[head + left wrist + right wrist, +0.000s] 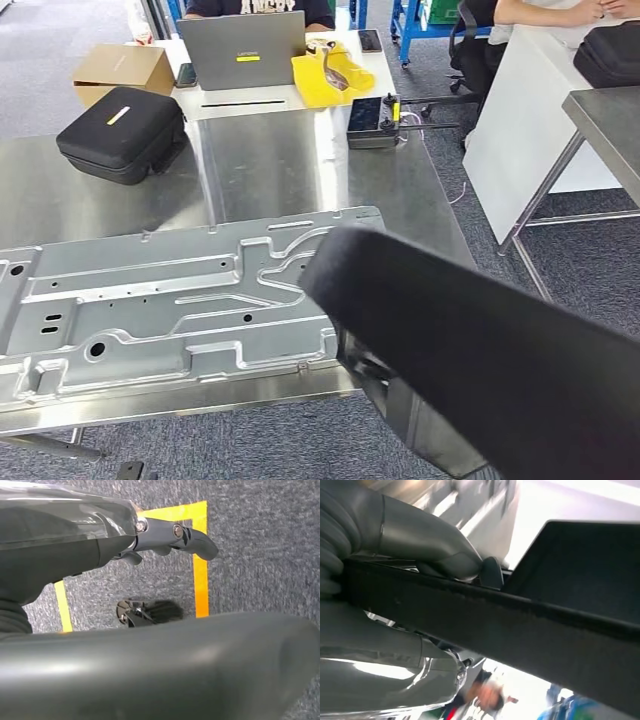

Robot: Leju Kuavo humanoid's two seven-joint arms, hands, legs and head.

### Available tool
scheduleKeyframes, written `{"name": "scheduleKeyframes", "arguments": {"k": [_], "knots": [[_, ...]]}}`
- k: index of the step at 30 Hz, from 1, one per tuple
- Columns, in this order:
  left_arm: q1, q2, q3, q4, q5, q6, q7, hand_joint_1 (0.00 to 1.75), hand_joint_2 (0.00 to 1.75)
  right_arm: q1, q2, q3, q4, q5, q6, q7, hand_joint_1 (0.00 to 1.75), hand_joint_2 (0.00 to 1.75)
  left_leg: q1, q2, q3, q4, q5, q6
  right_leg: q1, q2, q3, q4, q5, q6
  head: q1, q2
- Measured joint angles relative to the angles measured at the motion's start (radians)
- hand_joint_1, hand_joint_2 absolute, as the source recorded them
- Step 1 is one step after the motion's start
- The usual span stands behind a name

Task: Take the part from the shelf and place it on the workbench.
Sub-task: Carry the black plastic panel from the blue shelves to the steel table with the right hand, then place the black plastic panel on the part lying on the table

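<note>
On the near edge of the brushed steel workbench [302,160] we see a large stamped grey sheet-metal panel [166,300] lying flat, its ribs and holes facing up. Above its right end we note the task's thing, a long black part [483,350], held tilted in the air and overlapping the panel's corner in the head view; whether it touches the panel we cannot tell. In the right wrist view the right hand [433,550] grasps this part along its edge, thumb over one face and the other fingers [395,675] under the opposite face. In the left wrist view the left hand [173,535] grasps nothing, its fingers lying extended above grey carpet [256,555] marked with yellow floor tape [200,575]. Farther back on the bench we record a black zipped case [121,130], and on a white table behind the bench a grey laptop [241,50], a brown cardboard box [124,68] and a yellow cloth [332,75]. A person sits behind the laptop.
</note>
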Motion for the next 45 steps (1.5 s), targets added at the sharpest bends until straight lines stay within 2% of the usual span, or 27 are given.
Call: {"name": "scheduleKeyframes", "arguments": {"k": [4, 8, 11, 20, 24, 29, 35, 45], "knots": [[-0.008, -0.001, -0.002, 0.0, -0.016, -0.003, 0.001, 0.0, 0.0, -0.063, -0.008, -0.088, 0.035, 0.023, -0.081, 0.072, 1.75, 1.75, 0.001, 0.0, 0.001, -0.003, 0.003, -0.006, 0.001, 0.0, 0.0, 0.001, -0.001, -0.003, 0.0, 0.0], [-0.009, -0.004, -0.006, 0.0, -0.021, -0.005, 0.003, 0.0, 0.0, -0.066, -0.006, -0.198, 0.079, 0.111, -0.137, 0.081, 1.75, 1.75, 0.001, -0.003, 0.001, -0.004, 0.003, -0.017, 0.002, -0.004, 0.002, 0.001, -0.003, -0.005, 0.0, 0.0], [-0.009, -0.005, -0.006, 0.0, -0.021, -0.005, 0.004, 0.0, 0.0, -0.054, -0.003, -0.261, 0.104, 0.147, -0.165, 0.086, 1.75, 1.75, 0.001, -0.003, 0.001, -0.004, 0.001, -0.022, 0.001, -0.003, 0.002, 0.002, -0.003, -0.004, 0.0, 0.0], [-0.011, -0.005, -0.009, 0.0, -0.029, -0.007, 0.006, 0.0, 0.0, -0.031, 0.006, -0.399, 0.174, 0.159, -0.18, 0.119, 1.75, 1.75, -0.007, -0.003, 0.001, -0.003, 0.0, -0.022, -0.006, -0.003, 0.002, 0.001, -0.003, -0.003, 0.0, 0.0], [-0.012, -0.005, -0.016, 0.0, -0.038, -0.011, 0.008, 0.0, 0.0, -0.035, 0.008, -0.441, 0.218, 0.212, -0.18, 0.15, 1.75, 1.75, -0.008, -0.003, 0.001, -0.003, 0.0, -0.022, -0.007, -0.003, 0.002, 0.001, -0.003, -0.003, 0.0, 0.0], [-0.018, -0.005, -0.028, 0.0, -0.052, -0.017, 0.019, 0.0, 0.0, -0.076, 0.004, -0.455, 0.287, 0.32, -0.192, 0.201, 1.75, 1.75, -0.008, -0.003, 0.001, -0.003, 0.0, -0.022, -0.007, -0.003, 0.002, 0.001, -0.003, -0.003, 0.0, 0.0], [-0.028, -0.005, -0.046, 0.0, -0.069, -0.022, 0.033, 0.0, 0.0, -0.179, -0.016, -0.44, 0.395, 0.458, -0.217, 0.269, 1.75, 1.75, -0.007, -0.003, 0.001, -0.003, 0.001, -0.022, -0.007, -0.003, 0.003, 0.001, -0.003, -0.003, 0.0, 0.0], [-0.049, -0.005, -0.078, 0.0, -0.092, -0.025, 0.056, 0.0, 0.0, -0.386, -0.04, -0.323, 0.587, 0.619, -0.229, 0.337, 1.75, 1.75, -0.007, -0.003, 0.001, -0.002, 0.001, -0.022, -0.007, -0.003, 0.003, 0.001, -0.003, -0.003, 0.0, 0.0]]}}
